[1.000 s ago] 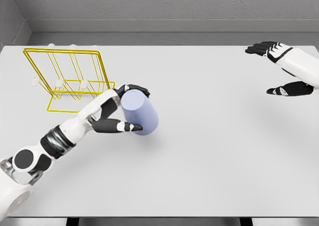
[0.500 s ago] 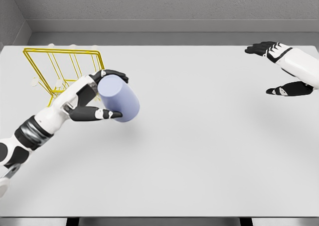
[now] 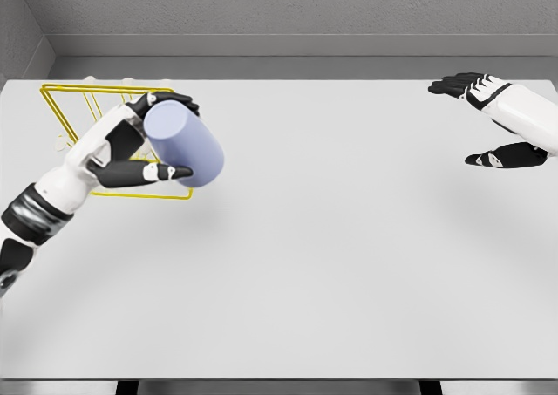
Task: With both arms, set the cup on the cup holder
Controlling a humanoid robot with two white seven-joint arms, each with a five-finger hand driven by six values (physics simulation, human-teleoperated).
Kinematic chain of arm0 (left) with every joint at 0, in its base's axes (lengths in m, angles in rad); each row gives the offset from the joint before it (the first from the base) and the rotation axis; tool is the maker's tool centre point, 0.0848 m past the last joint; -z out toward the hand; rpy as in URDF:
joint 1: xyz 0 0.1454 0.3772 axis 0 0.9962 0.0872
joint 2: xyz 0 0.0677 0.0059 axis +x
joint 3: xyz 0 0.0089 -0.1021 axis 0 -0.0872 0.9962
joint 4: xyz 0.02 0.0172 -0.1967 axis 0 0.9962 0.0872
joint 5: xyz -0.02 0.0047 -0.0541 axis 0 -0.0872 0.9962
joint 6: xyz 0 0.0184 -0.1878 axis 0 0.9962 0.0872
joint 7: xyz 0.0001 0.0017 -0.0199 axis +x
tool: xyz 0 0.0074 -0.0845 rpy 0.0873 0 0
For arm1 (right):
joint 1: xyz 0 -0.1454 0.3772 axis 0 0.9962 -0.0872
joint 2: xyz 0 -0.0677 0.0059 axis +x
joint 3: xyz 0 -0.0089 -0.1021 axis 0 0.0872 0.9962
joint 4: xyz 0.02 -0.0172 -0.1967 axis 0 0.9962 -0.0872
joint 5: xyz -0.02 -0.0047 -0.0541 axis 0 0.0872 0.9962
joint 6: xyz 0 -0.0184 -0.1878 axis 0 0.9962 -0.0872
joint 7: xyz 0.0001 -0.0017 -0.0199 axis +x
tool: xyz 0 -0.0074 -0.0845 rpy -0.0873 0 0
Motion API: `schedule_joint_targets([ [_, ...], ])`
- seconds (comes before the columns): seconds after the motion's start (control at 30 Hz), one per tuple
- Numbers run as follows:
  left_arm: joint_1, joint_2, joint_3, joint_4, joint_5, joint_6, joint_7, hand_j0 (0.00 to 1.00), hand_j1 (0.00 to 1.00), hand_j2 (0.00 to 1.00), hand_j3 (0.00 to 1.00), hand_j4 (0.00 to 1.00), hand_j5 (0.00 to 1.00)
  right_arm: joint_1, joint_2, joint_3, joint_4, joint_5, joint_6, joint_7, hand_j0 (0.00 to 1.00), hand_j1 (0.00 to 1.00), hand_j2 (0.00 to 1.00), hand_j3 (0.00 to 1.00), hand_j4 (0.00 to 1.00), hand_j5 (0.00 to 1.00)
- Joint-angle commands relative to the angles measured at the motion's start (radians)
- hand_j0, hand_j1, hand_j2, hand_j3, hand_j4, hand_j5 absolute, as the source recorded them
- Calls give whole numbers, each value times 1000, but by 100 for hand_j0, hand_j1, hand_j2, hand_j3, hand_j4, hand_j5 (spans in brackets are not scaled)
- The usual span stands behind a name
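My left hand (image 3: pixel 157 142) is shut on a pale lavender cup (image 3: pixel 185 143), which it holds tilted above the table, with its closed bottom facing up and to the left. The cup hangs in front of the right end of the yellow wire cup holder (image 3: pixel 65 94) at the table's far left, and my arm hides much of the rack. My right hand (image 3: pixel 488 120) hovers open at the far right, holding nothing.
The white table (image 3: pixel 349 255) stretches wide between the two hands. A grey wall runs along its far edge and down the left side behind the rack.
My left hand has carried the cup up and to the left, from the middle-left of the table to just in front of the rack. The right hand has not moved.
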Motion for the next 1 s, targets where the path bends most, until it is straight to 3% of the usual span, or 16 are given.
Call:
schedule_joint_targets([
  [0.0,0,1,4,20,7,0,1,71,71,71,71,71,71,0,0,0,-1,-9,3,-1,100,100,100,100,100,100],
  [0.47,-35,1,10,101,29,0,1,71,71,71,71,71,71,0,0,-2,2,-9,3,-1,100,100,100,100,100,100],
  [0.97,-55,24,12,122,67,-1,1,71,71,71,71,71,71,0,0,-2,4,-7,3,-1,100,100,100,100,100,100],
])
